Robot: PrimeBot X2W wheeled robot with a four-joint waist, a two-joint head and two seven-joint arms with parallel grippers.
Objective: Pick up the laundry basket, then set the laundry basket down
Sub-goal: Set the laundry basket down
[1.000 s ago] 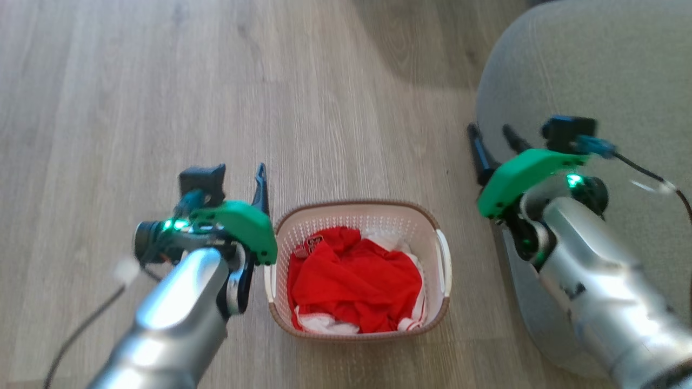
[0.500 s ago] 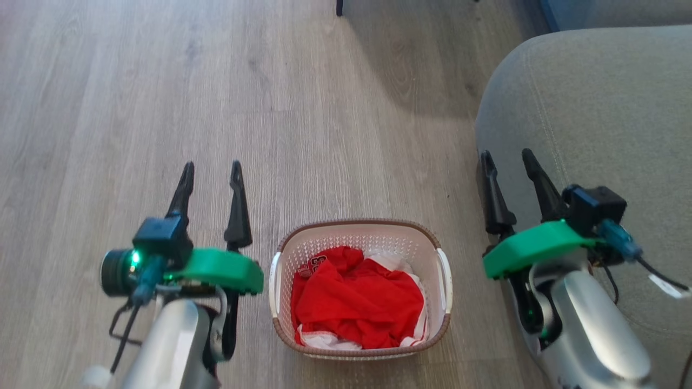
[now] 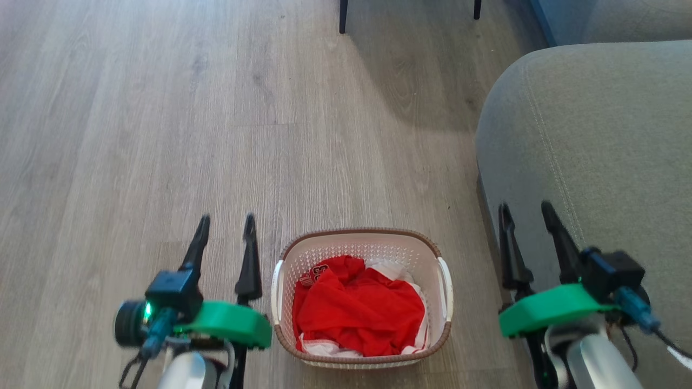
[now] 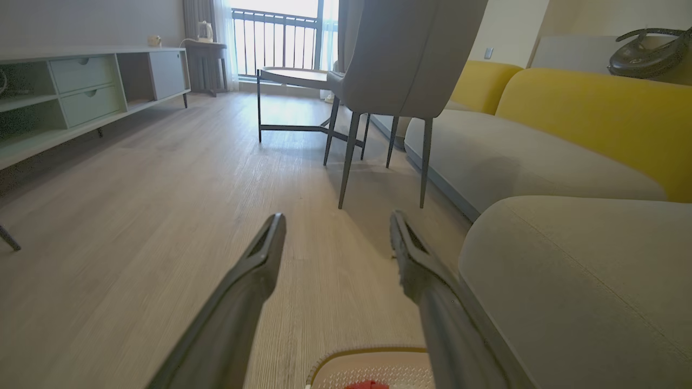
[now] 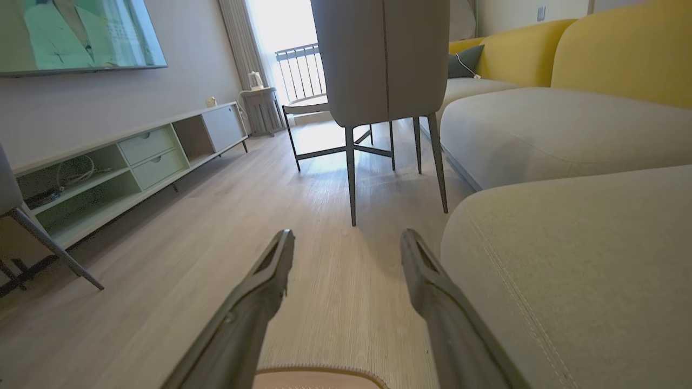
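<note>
The laundry basket (image 3: 437,302), white perforated plastic with a brown rim and white side handles, stands on the wooden floor in the head view, holding red and white clothes (image 3: 358,308). My left gripper (image 3: 226,221) is open just left of the basket, fingers pointing away, holding nothing. On the basket's right, my right gripper (image 3: 524,208) is open too, in front of a grey sofa. The basket's rim (image 4: 367,354) peeks in at the bottom of the left wrist view between the left gripper (image 4: 336,221) fingers, and the rim (image 5: 319,373) lies low between the right gripper (image 5: 346,237) fingers.
A grey sofa seat (image 3: 594,140) fills the right side, close to my right arm. Chair legs (image 3: 343,16) stand ahead on the floor. The wrist views show a grey chair (image 4: 400,59), a small table (image 4: 294,78), a low cabinet (image 4: 81,86) at the left and yellow sofa backs (image 4: 594,113).
Both arms have drawn back and up, away from the basket's handles, and turned fingers forward. The head camera has tilted up, showing more floor ahead.
</note>
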